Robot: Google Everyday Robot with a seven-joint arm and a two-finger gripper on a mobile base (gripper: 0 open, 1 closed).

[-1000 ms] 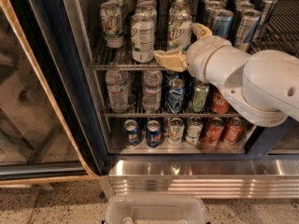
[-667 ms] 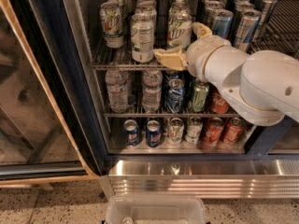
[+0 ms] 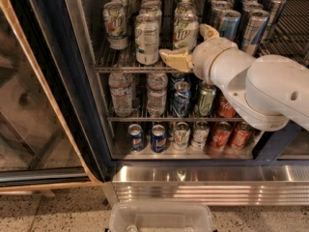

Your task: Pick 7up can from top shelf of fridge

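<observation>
The fridge (image 3: 58, 71) stands open. Its top shelf (image 3: 130, 69) is a wire rack that holds rows of 7up cans, with front cans at the left (image 3: 115, 25), the middle (image 3: 147, 37) and the right (image 3: 186, 30). My gripper (image 3: 192, 45) is at the shelf's front, open, at the right front 7up can. One tan finger (image 3: 176, 59) lies low in front of the can's base. The other finger (image 3: 208, 31) is at the can's right side. My white arm (image 3: 270, 91) comes in from the right and hides part of the middle shelf.
Slim blue-and-silver cans (image 3: 229, 23) stand right of the gripper. Water bottles (image 3: 120, 93) and cans fill the middle shelf. Small cans (image 3: 159, 137) line the bottom. The glass door (image 3: 29, 105) hangs open at the left. A ribbed steel panel (image 3: 207, 182) and a clear bin (image 3: 161, 216) are below.
</observation>
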